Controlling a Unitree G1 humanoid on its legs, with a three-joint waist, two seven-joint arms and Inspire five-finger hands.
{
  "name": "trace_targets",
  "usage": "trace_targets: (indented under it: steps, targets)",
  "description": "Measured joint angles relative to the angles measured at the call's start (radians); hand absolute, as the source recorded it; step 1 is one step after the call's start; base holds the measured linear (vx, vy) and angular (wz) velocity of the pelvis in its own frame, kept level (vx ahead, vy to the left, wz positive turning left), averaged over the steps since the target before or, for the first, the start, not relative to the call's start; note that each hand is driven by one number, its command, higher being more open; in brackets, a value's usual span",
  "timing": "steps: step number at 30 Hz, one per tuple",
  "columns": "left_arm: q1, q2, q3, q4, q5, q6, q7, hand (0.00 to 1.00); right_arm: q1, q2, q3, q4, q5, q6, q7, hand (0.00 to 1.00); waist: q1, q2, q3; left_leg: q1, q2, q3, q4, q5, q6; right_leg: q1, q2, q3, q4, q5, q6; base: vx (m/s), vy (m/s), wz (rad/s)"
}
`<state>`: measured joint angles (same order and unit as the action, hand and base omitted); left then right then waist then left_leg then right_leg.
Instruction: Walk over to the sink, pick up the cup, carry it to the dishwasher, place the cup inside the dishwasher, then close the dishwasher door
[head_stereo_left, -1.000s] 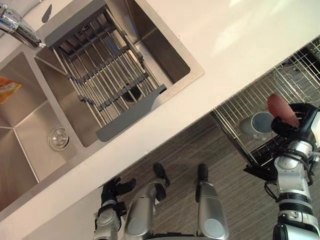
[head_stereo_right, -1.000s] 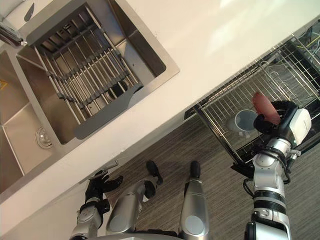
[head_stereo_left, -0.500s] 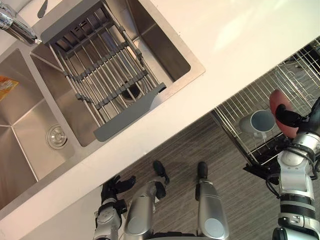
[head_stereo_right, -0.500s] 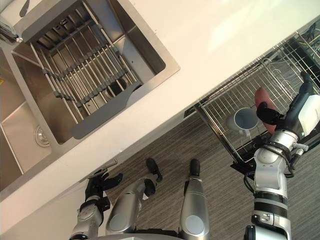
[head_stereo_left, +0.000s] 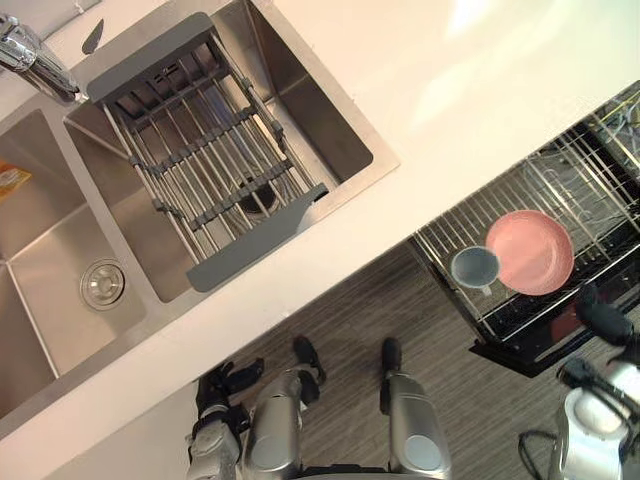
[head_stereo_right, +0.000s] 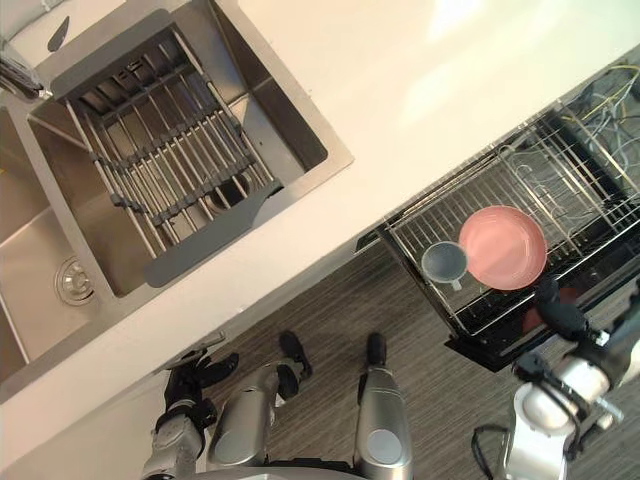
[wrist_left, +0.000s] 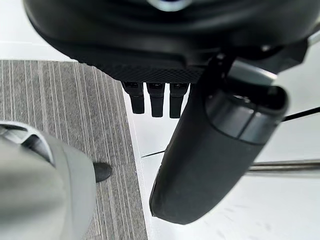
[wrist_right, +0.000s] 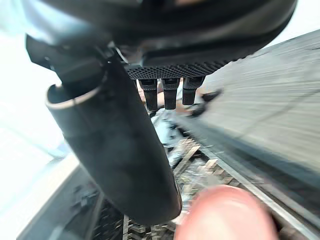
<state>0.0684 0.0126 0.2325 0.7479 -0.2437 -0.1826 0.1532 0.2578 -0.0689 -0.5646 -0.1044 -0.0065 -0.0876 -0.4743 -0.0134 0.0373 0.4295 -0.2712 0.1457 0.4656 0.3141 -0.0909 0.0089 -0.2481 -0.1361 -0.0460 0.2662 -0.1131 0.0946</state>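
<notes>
White countertop running diagonally, bright light patches on it, grey wood-grain floor below

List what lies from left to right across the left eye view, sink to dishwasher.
faucet → sink drain → grey drying rack → cup → pink plate → right robot hand

Bright, even light falls from overhead. The white countertop carries soft glare patches toward 1 o'clock. The faucet gleams at 10 o'clock, and the steel sink holds a dull sheen. The floor darkens beneath the counter's edge. The dishwasher rack at 3 o'clock sits over deep shade.
</notes>
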Motion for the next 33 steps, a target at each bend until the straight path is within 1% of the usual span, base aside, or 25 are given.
trace_targets:
  steps: [3, 7, 10, 17, 21, 25, 28, 30, 33]
  targets:
    - [0.02, 0.006, 0.006, 0.0, 0.0, 0.003, -0.006, 0.9, 0.025, 0.015, 0.0, 0.062, 0.111, -0.009, 0.051, 0.9, 0.001, -0.014, -0.016, 0.01, 0.013, 0.001, 0.023, -0.024, -0.007, 0.016, 0.007, 0.002, 0.008, -0.012, -0.003, 0.0, -0.003, -0.05]
    - [0.035, 0.009, 0.008, 0.0, 0.0, 0.003, -0.006, 0.9, 0.029, 0.015, 0.0, 0.143, 0.248, -0.029, 0.095, 0.9, 0.005, -0.027, -0.031, 0.01, 0.022, 0.006, 0.053, -0.047, -0.01, 0.013, 0.009, 0.009, 0.032, -0.03, -0.002, 0.01, 0.01, -0.05]
    - [0.034, 0.009, 0.007, 0.0, 0.0, 0.003, -0.007, 0.9, 0.024, 0.012, 0.0, 0.187, 0.33, -0.037, 0.13, 0.9, 0.023, -0.027, -0.033, 0.002, 0.032, 0.01, 0.072, -0.056, -0.01, 0.007, 0.014, 0.015, 0.036, -0.032, -0.002, 0.03, 0.01, -0.07]
    - [0.027, 0.019, 0.005, -0.003, -0.002, 0.003, -0.013, 0.9, -0.069, -0.018, 0.008, 0.254, 0.497, -0.061, 0.189, 0.9, 0.034, -0.029, -0.033, -0.022, 0.036, 0.008, 0.086, -0.059, -0.007, -0.019, 0.014, 0.015, 0.056, -0.038, -0.003, 0.0, 0.0, 0.0]
    - [0.024, 0.034, 0.002, -0.006, -0.005, 0.003, -0.028, 0.9, -0.131, -0.037, 0.014, 0.318, 0.643, -0.105, 0.2, 0.9, 0.04, -0.032, -0.031, -0.03, 0.037, 0.006, 0.089, -0.059, -0.008, -0.031, 0.015, 0.016, 0.066, -0.041, -0.004, -0.02, -0.001, 0.0]
    - [0.022, 0.063, -0.012, -0.006, -0.006, 0.003, -0.037, 0.9, -0.201, -0.05, 0.026, 0.372, 0.814, -0.149, 0.214, 0.9, 0.041, -0.036, -0.029, -0.037, 0.03, -0.004, 0.079, -0.05, -0.008, -0.039, 0.01, 0.01, 0.069, -0.04, -0.005, -0.02, -0.002, 0.05]
    - [0.021, 0.071, -0.024, -0.017, -0.006, 0.003, -0.046, 0.9, -0.228, -0.05, 0.038, 0.371, 0.883, -0.175, 0.216, 0.9, 0.041, -0.035, -0.029, -0.049, 0.02, -0.011, 0.064, -0.036, -0.005, -0.051, 0.004, 0.003, 0.07, -0.039, -0.004, 0.0, -0.009, 0.12]
    - [0.015, 0.078, -0.027, -0.021, -0.004, 0.004, -0.051, 0.9, -0.264, -0.05, 0.066, 0.371, 0.975, -0.209, 0.217, 0.9, 0.041, -0.036, -0.029, -0.051, 0.008, -0.024, 0.04, -0.016, -0.003, -0.052, -0.002, -0.012, 0.069, -0.038, -0.004, 0.0, -0.029, 0.2]
    - [0.0, 0.086, -0.027, -0.025, 0.001, 0.004, -0.056, 0.9, -0.318, -0.05, 0.11, 0.371, 1.069, -0.24, 0.242, 0.9, 0.044, -0.035, -0.028, -0.055, -0.006, -0.049, 0.007, 0.014, -0.002, -0.052, -0.007, -0.032, 0.065, -0.036, -0.008, -0.01, -0.038, 0.26]
